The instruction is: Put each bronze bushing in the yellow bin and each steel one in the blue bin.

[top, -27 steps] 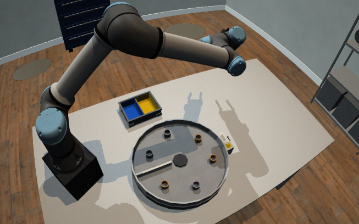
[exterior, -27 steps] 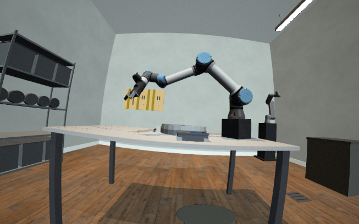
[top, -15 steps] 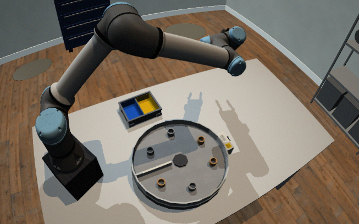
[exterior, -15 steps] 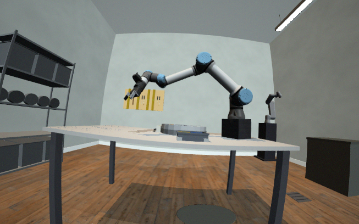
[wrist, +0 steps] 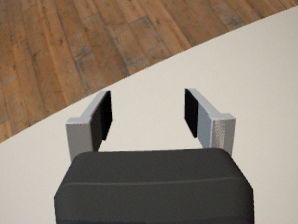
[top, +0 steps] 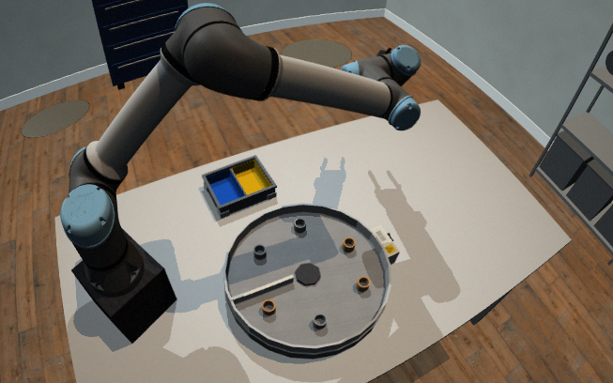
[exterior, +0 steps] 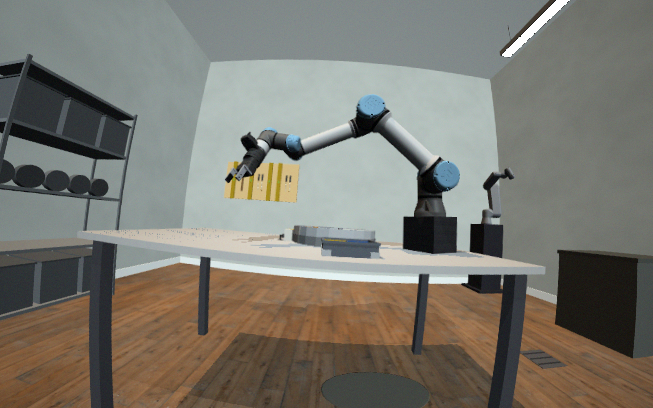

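Note:
My gripper [exterior: 234,177] [wrist: 148,104] is open and empty, high above the table's far end, away from the turntable. In the top view the arm hides its fingers. The round grey turntable [top: 329,297] carries three bronze bushings: one [top: 348,249] at upper right, one [top: 363,288] at right, one [top: 268,312] at lower left. Three steel bushings also stand on it: one [top: 299,229] at the top, one [top: 260,256] at upper left, one [top: 319,326] at the bottom. The blue bin [top: 222,190] and yellow bin [top: 252,178] sit side by side and look empty.
A raised rim [top: 227,281] surrounds the turntable. A pale bar [top: 263,288] runs from the rim to the dark centre hub [top: 307,274]. A small white and yellow box [top: 383,237] stands against the rim's right side. The arm's black pedestal [top: 130,304] is left of the turntable.

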